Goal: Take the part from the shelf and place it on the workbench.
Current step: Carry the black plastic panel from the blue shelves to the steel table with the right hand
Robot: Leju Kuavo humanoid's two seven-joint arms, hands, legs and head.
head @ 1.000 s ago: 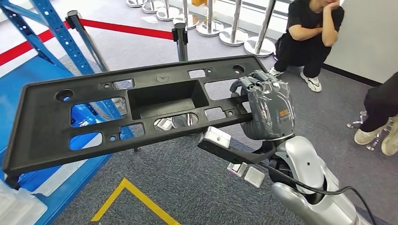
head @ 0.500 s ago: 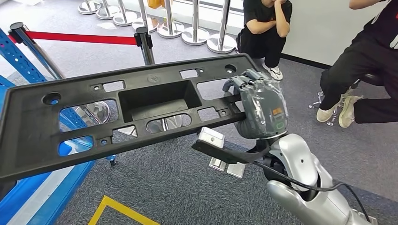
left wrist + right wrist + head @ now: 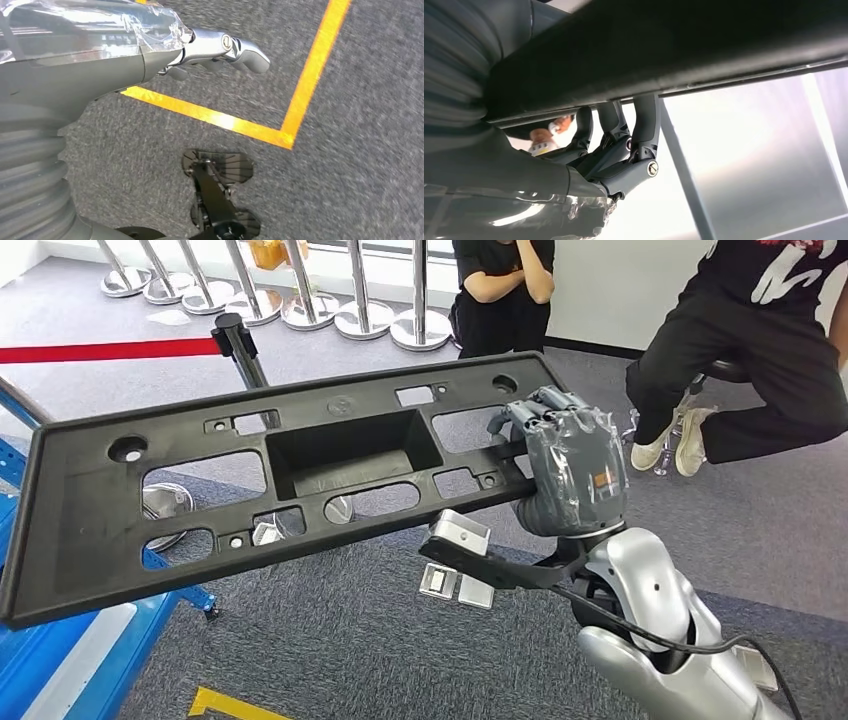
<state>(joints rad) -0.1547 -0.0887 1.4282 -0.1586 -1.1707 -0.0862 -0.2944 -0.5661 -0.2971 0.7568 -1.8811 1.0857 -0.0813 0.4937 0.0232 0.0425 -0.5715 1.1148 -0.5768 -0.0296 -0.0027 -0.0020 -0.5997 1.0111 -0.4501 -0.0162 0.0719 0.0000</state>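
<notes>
Gripping the black plastic panel [image 3: 260, 490] at its 3 o'clock end, the right hand [image 3: 570, 475] holds it in the air above grey carpet [image 3: 400, 640]. Left wrist view: left hand [image 3: 210, 50] holds nothing, fingers [image 3: 240, 50] loosely extended above yellow floor tape [image 3: 300, 85]. Right wrist view: dark fingers [image 3: 644, 125] curl around the panel's edge.

The part [image 3: 200, 500] is a long, flat black plastic panel with a deep rectangular recess at its middle, several rectangular and oval cut-outs, and small round holes near its ends. It is held up in the air above the grey carpet, tilted, its far end lower. The right robot hand [image 3: 565, 475] grips one end, fingers hooked through a cut-out.
</notes>
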